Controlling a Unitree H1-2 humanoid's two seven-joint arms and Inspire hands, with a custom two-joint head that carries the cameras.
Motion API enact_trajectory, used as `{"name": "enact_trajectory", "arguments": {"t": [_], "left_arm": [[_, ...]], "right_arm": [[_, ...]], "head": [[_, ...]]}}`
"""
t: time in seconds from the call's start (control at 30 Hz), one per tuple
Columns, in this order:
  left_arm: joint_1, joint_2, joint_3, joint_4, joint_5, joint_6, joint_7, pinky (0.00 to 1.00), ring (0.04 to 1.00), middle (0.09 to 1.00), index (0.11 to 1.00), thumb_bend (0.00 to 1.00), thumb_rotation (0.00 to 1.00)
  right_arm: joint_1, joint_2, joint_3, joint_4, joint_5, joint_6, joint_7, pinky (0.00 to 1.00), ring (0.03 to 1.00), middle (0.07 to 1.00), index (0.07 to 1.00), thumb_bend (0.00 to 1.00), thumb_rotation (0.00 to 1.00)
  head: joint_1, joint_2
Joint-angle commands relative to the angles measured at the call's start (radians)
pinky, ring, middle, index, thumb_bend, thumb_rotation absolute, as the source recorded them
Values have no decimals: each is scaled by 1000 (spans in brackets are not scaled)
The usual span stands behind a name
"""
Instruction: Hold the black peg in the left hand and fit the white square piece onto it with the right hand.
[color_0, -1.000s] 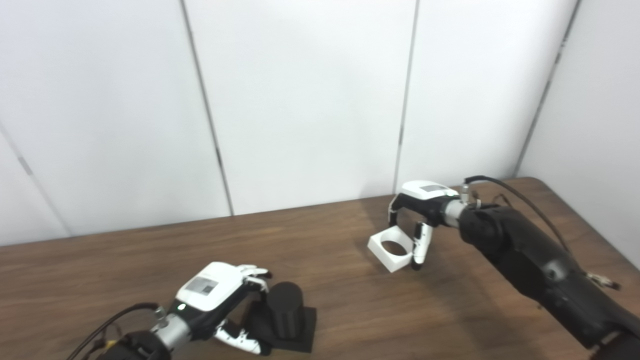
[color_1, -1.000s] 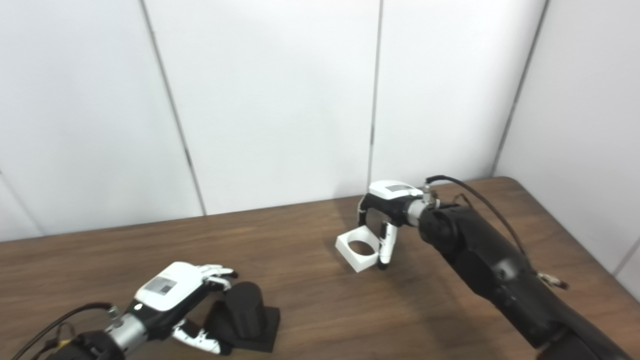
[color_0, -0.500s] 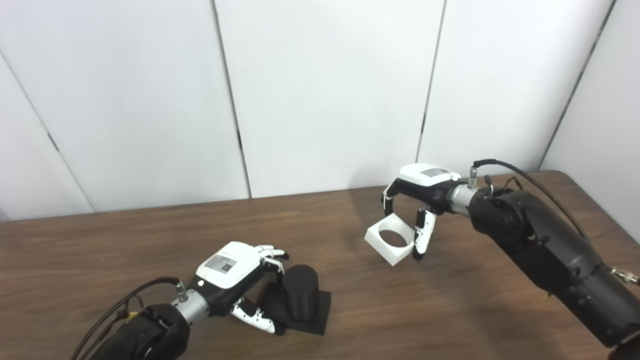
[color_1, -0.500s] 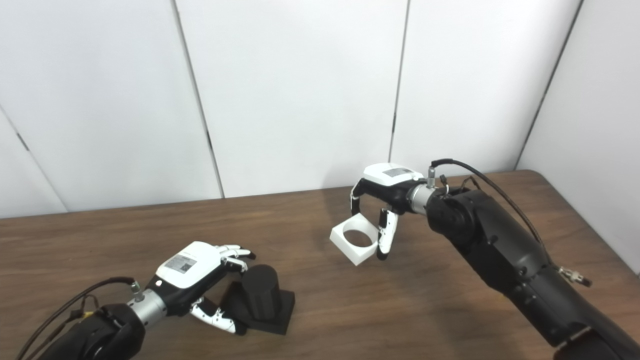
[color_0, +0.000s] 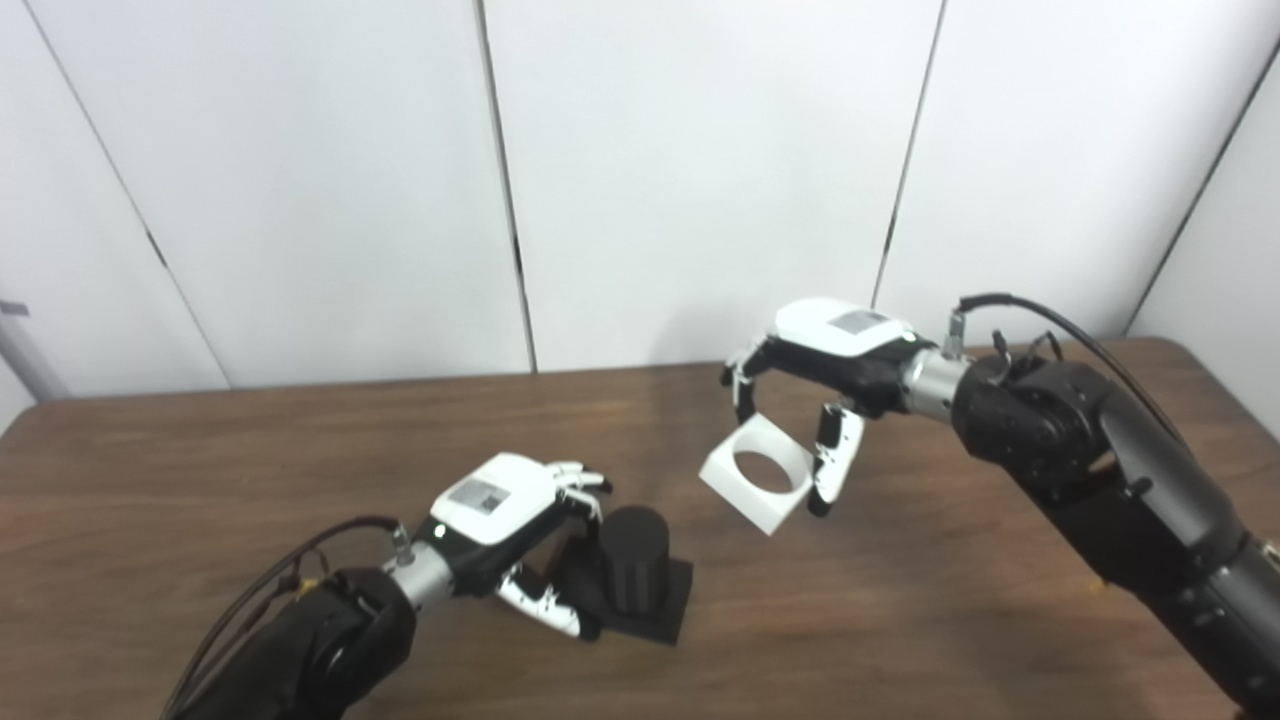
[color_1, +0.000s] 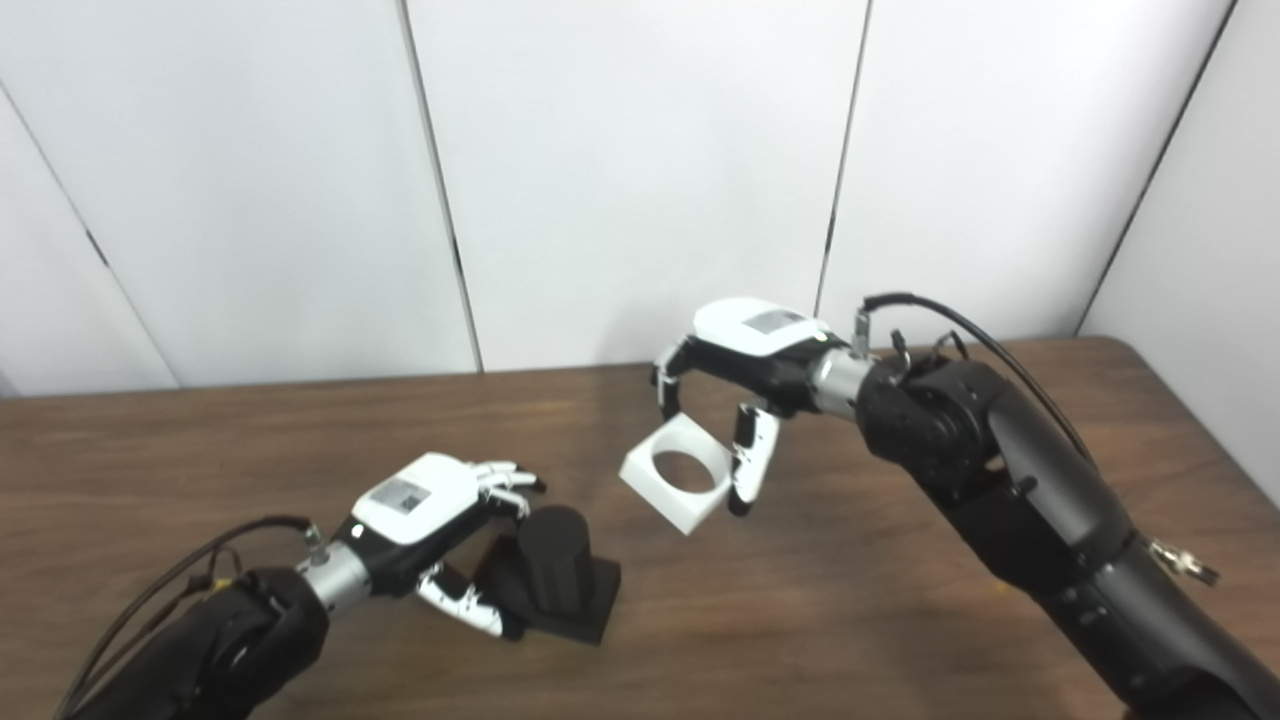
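A black peg (color_0: 635, 558) stands upright on its square black base on the brown table (color_0: 900, 620), at the lower middle. My left hand (color_0: 495, 500) is wrapped against the peg's left side, fingers at its top and thumb along the base edge. The white square piece (color_0: 765, 508), which has a round hole, hangs tilted above the table, up and to the right of the peg. My right hand (color_0: 835, 345) is shut on it from above, fingers at its far corner and thumb at its right corner. A gap separates piece and peg.
White wall panels stand right behind the table's far edge. The table's rounded right corner (color_1: 1120, 345) lies behind my right arm. A cable loops over my right wrist (color_0: 1010, 305), and another trails from my left forearm.
The camera has swung, shifting the whole picture. My right hand has carried the white piece up and left, closer to the peg. My left hand stays against the peg.
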Motion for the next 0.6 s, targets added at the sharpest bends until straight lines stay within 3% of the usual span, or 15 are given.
{"name": "enact_trajectory", "arguments": {"t": [0.0, 0.27, 0.57], "left_arm": [[45, -16, -61, 43, 73, 22, -91, 812, 895, 869, 490, 522, 72], [42, -27, -60, 54, 73, 14, -70, 798, 890, 865, 489, 522, 71], [39, -27, -66, 37, 70, 34, -97, 812, 903, 870, 490, 522, 72]], "right_arm": [[-58, -2, -35, -42, 10, 1, -7, 797, 863, 795, 481, 518, 135], [-72, 29, -45, -65, 23, -5, 2, 770, 859, 794, 481, 518, 136], [-82, 72, -51, -64, 27, 4, 2, 756, 856, 788, 481, 517, 134]], "head": [[5, 3], [22, 11], [32, 20]]}}
